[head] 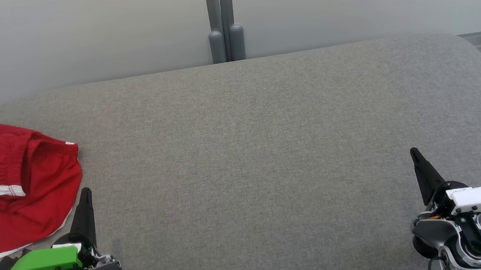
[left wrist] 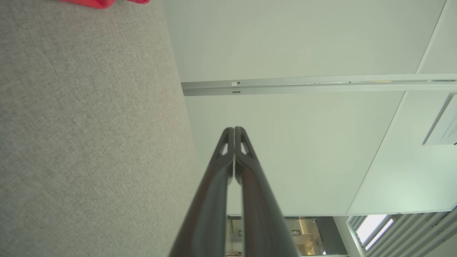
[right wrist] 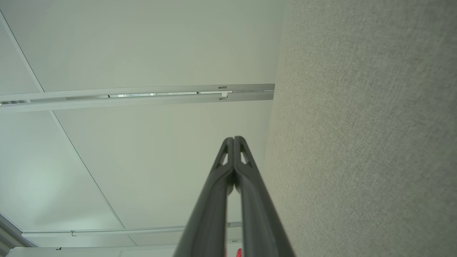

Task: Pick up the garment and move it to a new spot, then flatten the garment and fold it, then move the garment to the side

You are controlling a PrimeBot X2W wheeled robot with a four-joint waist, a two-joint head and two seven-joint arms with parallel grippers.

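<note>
The left hand (head: pixel 85 193) and right hand (head: pixel 414 152) are clenched, empty; the left should open, then pinch the crumpled red white-striped shorts (head: pixel 22 199).

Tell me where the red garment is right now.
In the head view the red garment lies crumpled at the far left of the grey cushioned surface, just left of the left gripper and across the surface from the right gripper.

Wall notice (left wrist: pixel 442 125) print apparently illegible.
</note>
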